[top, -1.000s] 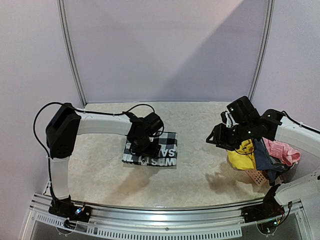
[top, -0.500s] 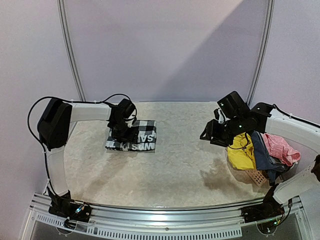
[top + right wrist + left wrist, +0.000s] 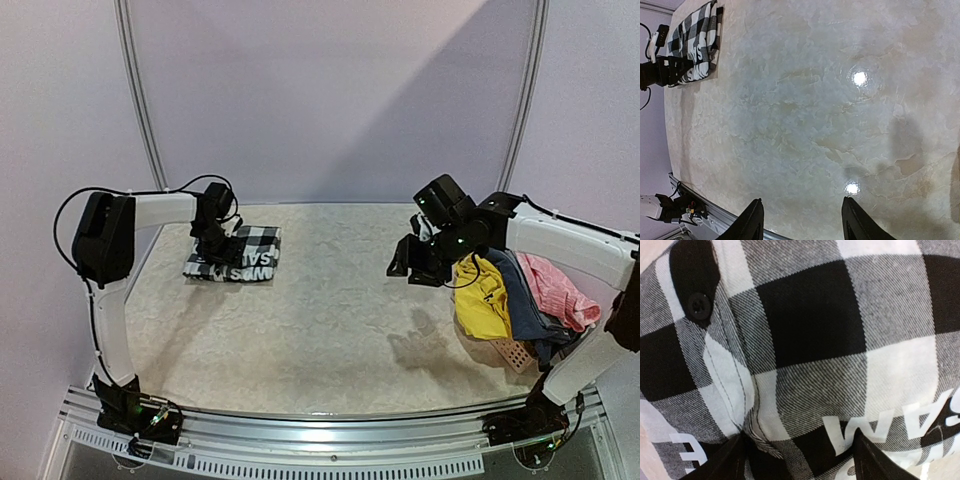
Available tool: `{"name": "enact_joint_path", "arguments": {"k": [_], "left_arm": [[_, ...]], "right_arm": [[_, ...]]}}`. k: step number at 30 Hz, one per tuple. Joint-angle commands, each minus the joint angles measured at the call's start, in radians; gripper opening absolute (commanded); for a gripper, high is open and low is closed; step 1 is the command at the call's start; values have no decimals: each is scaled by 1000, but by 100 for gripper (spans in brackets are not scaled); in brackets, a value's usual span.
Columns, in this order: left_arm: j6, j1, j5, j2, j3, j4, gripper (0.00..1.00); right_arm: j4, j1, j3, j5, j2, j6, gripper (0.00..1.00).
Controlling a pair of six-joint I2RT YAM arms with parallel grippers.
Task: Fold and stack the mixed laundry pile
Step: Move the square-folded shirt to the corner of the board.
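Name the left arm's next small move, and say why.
Likely keep sliding the checked shirt toward the table's far left corner: the shirt already lies folded flat and is still moving that way, and the open fingers seem only to press on it.

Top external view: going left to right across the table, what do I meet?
checked shirt → right gripper → yellow garment → blue-grey garment → pink garment
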Motion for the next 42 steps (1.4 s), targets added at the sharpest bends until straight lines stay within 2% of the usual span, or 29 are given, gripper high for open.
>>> {"name": "enact_joint_path", "arguments": {"k": [1,16,26,37,42], "left_arm": [[53,72,-49,60,51,-18,74],[135,174,-88,212,329,-59,74],[146,221,-96,295,457,-71,73],[80,236,-118,422,680,-136,72],[8,235,-100,388,665,-146,71]], "right_arm": [[-18,6,36,-34,45,-18,54],[-37,5,199,-97,223,-58,54],[-42,5,228,-119,270,-76,54],[-66,5,270,-123,309,-98,54],[-79,4,288,-117,301,-102,54]]}}
